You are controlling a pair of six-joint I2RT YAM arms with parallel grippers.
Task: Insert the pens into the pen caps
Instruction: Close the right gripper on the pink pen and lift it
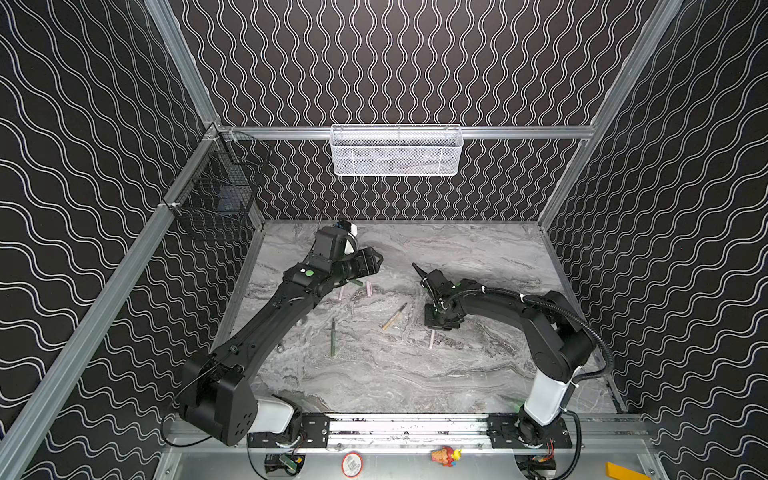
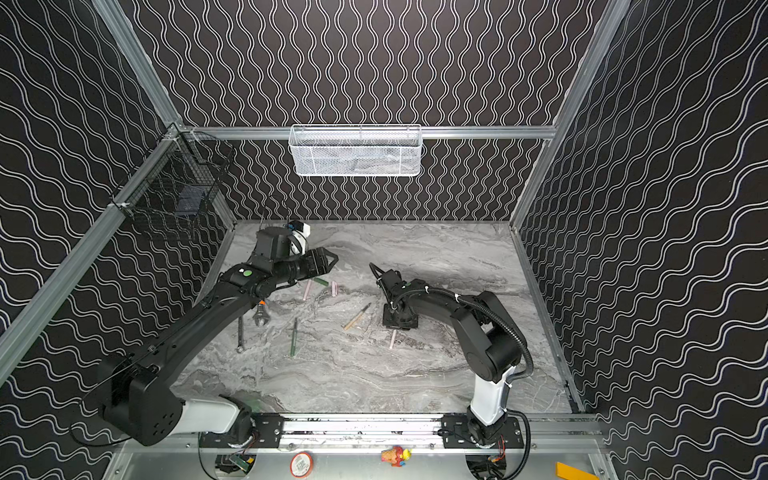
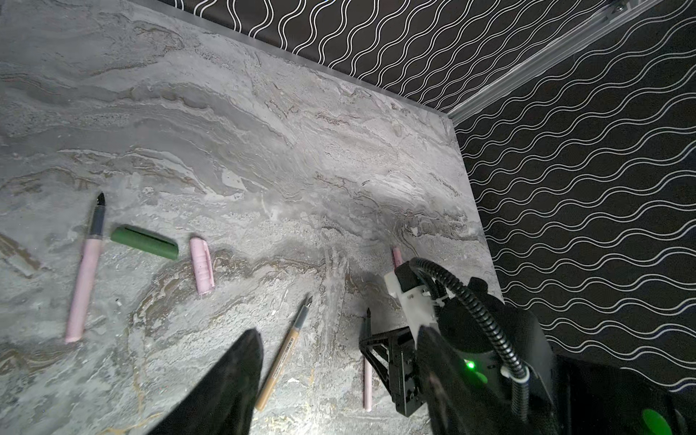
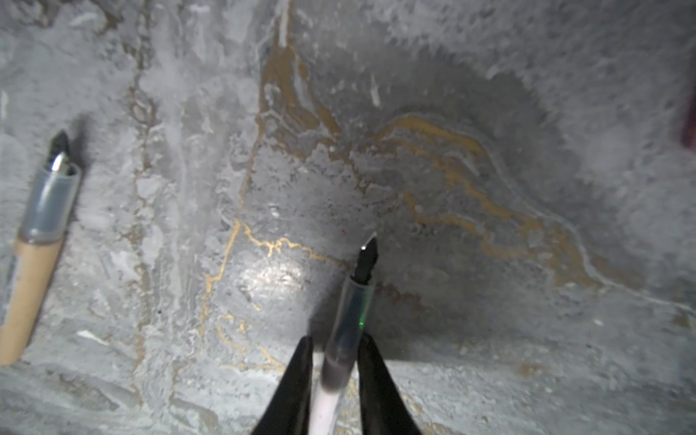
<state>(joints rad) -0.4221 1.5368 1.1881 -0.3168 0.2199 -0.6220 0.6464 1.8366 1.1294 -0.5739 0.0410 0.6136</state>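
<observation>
**Pens and caps spread across the table's middle**

On the table, the leftmost pen lies with two caps to its right: the first cap just beside it, then the second cap. Nearer the front lie the front pen and, to its right, the middle pen. Further right, the rightmost pen sits between the fingers of the right gripper. A tool lies left of the front pen.

walls: black, white wavy lines | tabletop: grey marble | white mesh basket: on back rail
</observation>
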